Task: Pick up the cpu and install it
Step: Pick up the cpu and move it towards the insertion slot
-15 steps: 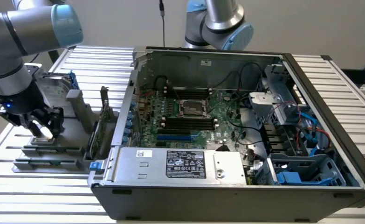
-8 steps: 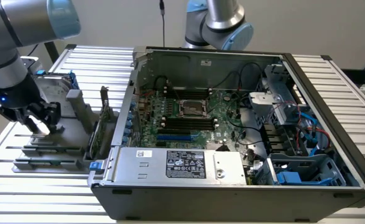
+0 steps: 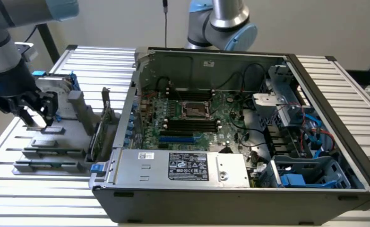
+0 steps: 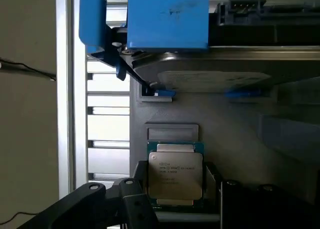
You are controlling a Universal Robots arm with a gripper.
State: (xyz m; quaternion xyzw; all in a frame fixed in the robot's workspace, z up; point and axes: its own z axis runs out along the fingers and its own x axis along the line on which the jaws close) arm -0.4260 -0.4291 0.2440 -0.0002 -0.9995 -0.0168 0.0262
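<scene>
Gripper [image 3: 37,117]: it is low over the parts holder [image 3: 51,152] at the exterior view's left, on the slatted desk [image 3: 21,189].
Fingers [image 4: 141,171]: they stand wide, one against each of two opposite edges of the cpu [image 4: 175,176], pinching it across its narrower width.
Cpu, place: it is held flat, lid up, above the grey holder, just beside the hard drive [image 4: 215,81] and its blue bracket [image 4: 167,19].
Cpu, weight: expect it to be light and thin, so you need little force.
Cpu, stiffness: the metal lid is rigid, but the green board rim around it is likely brittle at the corners.
Cpu, surface: the lid looks smooth and shiny, so judge it slippery and keep it level.
Cpu, fragility: treat the underside contacts as delicate and avoid any scrape or drop.
Hold: grip the side edges near their middle, squarely, never the lid face.
Computer case [image 3: 336,94]: it lies open at the exterior view's right, with the socket [image 3: 194,109] on the board inside, well apart from the cpu.
</scene>
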